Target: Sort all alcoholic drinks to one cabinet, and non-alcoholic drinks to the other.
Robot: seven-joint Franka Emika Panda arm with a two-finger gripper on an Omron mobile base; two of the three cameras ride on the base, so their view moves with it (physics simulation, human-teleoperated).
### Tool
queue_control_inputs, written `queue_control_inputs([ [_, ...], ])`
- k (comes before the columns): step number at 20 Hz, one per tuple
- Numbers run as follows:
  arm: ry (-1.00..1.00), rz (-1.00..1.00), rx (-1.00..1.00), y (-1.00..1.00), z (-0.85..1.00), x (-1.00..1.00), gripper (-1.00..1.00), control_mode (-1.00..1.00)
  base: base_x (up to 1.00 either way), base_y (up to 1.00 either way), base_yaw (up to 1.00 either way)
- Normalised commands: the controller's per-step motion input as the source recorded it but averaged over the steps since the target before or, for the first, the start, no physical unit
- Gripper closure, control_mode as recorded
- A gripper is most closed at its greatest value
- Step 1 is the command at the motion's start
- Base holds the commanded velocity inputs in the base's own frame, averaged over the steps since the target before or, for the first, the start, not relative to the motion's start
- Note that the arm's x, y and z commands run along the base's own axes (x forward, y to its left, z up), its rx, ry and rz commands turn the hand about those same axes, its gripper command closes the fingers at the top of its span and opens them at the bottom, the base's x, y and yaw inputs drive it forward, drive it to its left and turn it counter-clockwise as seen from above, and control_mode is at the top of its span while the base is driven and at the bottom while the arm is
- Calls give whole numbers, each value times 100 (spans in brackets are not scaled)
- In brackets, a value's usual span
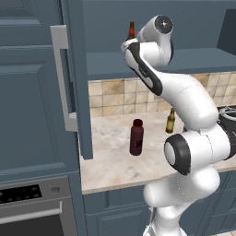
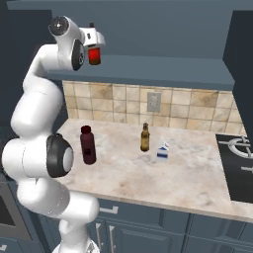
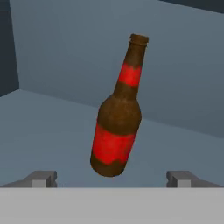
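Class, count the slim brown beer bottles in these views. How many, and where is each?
2. The red-label bottle is up in the open cabinet, in front of the open gripper. The tan-label bottle stands on the counter by a small carton.

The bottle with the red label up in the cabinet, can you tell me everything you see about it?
The red-label beer bottle is slim, brown glass as it looks, with a long narrow neck, an open-looking brown lip, one wide red label on its body and a smaller red band on the neck. In the hand view it leans to one side on the blue-grey cabinet shelf. The fingers stand wide apart on either side below it, not touching it. Nothing else touches it.
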Motion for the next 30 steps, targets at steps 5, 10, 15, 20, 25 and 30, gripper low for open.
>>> queue_control_inputs([
  [5,0,-13,6,-3,-31,-100,-100,-100,0,0,0],
  [10,0,-12,6,-29,-47,-100,-100,-100,0,0,0],
  [15,2,-17,11,-73,-25,-100,-100,-100,0,0,0],
  [20,10,-18,15,-94,-24,-93,-100,-100,0,0,0],
  [25,21,-8,14,-87,-71,-37,-100,-100,0,0,0],
  [30,22,0,14,-62,-100,17,-100,-100,0,0,0],
])
